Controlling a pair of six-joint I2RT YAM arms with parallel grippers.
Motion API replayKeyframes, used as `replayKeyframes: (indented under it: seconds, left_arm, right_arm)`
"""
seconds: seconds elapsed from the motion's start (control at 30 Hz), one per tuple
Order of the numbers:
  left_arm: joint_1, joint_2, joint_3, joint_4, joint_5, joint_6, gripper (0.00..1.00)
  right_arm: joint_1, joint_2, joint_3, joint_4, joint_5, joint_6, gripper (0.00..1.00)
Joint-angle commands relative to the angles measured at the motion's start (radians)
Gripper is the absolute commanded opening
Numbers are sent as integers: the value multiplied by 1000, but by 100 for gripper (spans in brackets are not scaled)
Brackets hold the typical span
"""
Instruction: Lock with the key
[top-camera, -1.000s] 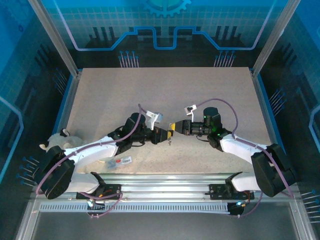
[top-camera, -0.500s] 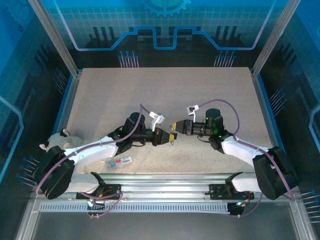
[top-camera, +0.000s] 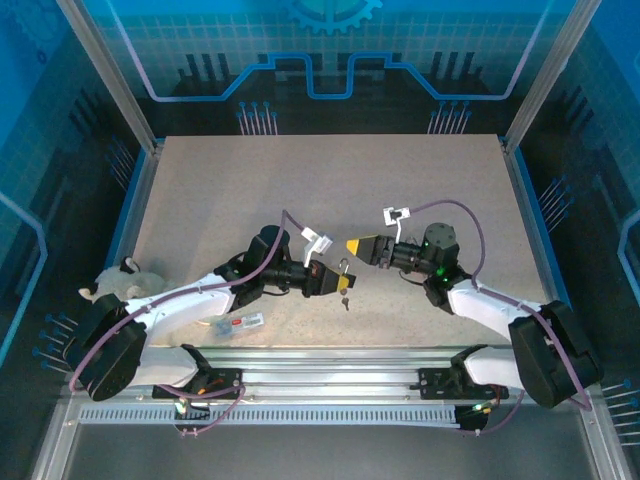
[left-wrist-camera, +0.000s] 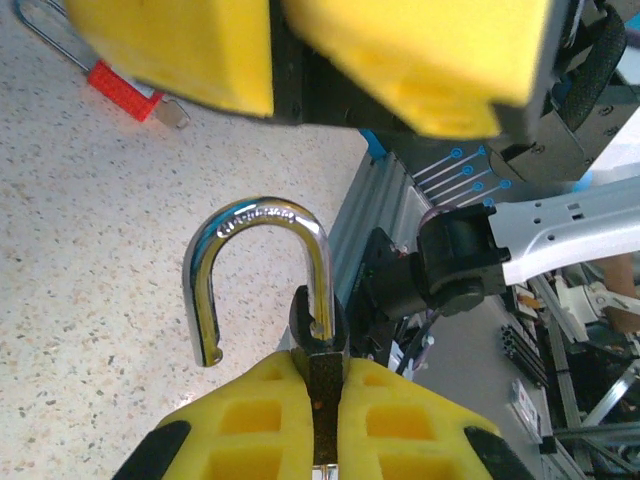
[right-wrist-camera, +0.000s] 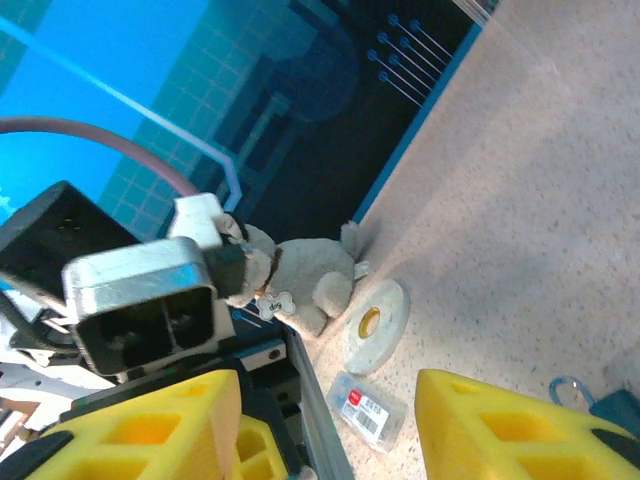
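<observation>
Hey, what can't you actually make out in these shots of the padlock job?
Padlock body: left wrist view, buried between the left hand's pads.
Key: top view, too small to tell whether it sits in the keyhole.
Packet label: right wrist view, too small to read.

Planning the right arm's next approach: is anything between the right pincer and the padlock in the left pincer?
Nothing visible does. Only open air lies between the open right pincer and the padlock, clamped in the left pincer.
</observation>
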Motion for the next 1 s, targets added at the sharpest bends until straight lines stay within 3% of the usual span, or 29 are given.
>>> replayKeyframes:
  seconds: [0.0,0.27,0.5,0.7,0.97]
  left_arm:
    - [2,19,25,-6,69,6,0]
    - [4,17,46,-26,70,7,0]
    - [5,7,62,-87,47,32,0]
    - [4,-12,115,-260,-132,101,0]
    - [-37,-24,165,-402,-398,167,0]
  right_arm:
    - [-14,-15,-15,79,-26,17,50]
    - [-1,3,22,-35,-20,-25,39]
    - [27,-21,51,-159,5,-108,37]
    - [77,-95,98,-402,121,-269,37]
    - [104,-55,144,-508,169,-311,32]
